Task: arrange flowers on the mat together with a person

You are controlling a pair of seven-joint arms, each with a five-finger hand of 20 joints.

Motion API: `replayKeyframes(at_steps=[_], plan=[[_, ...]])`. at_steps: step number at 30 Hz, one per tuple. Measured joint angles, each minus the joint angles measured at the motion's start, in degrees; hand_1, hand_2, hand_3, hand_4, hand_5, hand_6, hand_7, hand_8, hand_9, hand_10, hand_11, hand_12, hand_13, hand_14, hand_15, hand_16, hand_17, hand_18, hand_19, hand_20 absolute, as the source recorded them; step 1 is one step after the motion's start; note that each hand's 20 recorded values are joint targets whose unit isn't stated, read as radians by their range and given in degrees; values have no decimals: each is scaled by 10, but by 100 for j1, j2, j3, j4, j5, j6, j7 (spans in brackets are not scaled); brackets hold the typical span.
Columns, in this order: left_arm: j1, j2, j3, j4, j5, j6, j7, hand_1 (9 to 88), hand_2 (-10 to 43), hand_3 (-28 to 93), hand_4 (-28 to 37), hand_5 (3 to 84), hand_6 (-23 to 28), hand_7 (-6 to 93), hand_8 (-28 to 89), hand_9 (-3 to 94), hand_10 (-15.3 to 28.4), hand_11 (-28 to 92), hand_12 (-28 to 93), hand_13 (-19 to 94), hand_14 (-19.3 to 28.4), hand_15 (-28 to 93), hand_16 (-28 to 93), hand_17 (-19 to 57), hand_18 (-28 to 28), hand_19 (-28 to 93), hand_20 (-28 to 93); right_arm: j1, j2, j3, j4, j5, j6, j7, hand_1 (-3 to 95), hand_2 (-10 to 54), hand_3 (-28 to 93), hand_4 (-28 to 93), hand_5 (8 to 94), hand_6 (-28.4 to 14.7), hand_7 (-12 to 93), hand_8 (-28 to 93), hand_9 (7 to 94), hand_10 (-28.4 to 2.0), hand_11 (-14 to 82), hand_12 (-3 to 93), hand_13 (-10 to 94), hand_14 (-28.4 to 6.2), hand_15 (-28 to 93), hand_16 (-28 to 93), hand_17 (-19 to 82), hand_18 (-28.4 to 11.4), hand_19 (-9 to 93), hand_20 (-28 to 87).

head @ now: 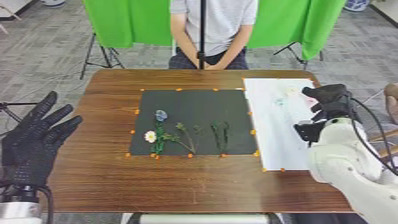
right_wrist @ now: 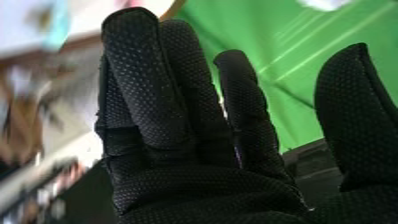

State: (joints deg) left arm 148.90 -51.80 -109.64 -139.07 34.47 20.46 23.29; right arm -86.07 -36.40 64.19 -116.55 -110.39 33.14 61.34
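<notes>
Brown wooden counter [head: 200, 192]: bears mat and sheet.
Dark rectangular mat [head: 195, 102]: lies flat.
White paper sheet [head: 277, 142]: lies right of mat.
Black-gloved left hand [head: 31, 152]: hangs at counter's left side, released.
Black-gloved right hand [head: 330, 94]: hovers by sheet's right edge, released, thumb apart.
2 slim green stems [head: 226, 137]: lie on mat's right half.
White daisy-like flower [head: 150, 136], blue flower [head: 161, 115]: lie on mat's left.

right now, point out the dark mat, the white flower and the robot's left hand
dark mat [head: 200, 106]: head view, bare surface above the stems
white flower [head: 150, 136]: head view, middle of the bloom
left hand [head: 27, 155]: head view, on the palm area
</notes>
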Motion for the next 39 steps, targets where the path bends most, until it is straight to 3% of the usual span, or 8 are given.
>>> replayKeyframes(at_steps=[11, 20, 25, 39], plan=[[-2, -4, -2, 0, -2, 0, -1, 200, 73, 751, -272, 304, 43, 93, -83, 301, 146, 162, 118, 212, 225, 441, -56, -91, 181, 389, 175, 660, 107, -519, 820, -512, -1360, 673, 331, -22, 644, -208, 527, -35, 94, -109, 757, -204, 176, 138, 780, -147, 520, 123, 330, -265, 834, -82], [-25, -1, 20, 0, -19, 10, 33, 200, 73, 752, -270, 304, 43, 91, -83, 301, 145, 162, 118, 212, 225, 443, -55, -92, 181, 389, 174, 996, 121, -701, 1309, -70, -2353, 748, 351, -39, 649, -209, 492, -32, 88, -103, 728, -216, 161, 136, 765, -151, 516, 121, 317, -265, 833, -112], [0, 38, 22, 0, -45, 15, 113, 200, 73, 752, -270, 304, 43, 91, -83, 301, 145, 162, 117, 212, 225, 443, -55, -92, 180, 388, 174, 999, 141, -724, 1447, 138, -2455, 705, 358, -49, 658, -211, 496, -24, 92, -105, 716, -215, 153, 134, 756, -153, 508, 115, 309, -263, 818, -124], [-17, 38, 71, 18, -39, -2, 77, 201, 73, 751, -269, 304, 42, 94, -83, 301, 146, 162, 117, 212, 224, 439, -55, -93, 180, 386, 174, 1755, 262, -1928, 1982, 179, -2536, 560, 371, -66, 676, -228, 514, -7, 104, -111, 700, -202, 148, 136, 743, -149, 502, 117, 300, -262, 793, -121]])
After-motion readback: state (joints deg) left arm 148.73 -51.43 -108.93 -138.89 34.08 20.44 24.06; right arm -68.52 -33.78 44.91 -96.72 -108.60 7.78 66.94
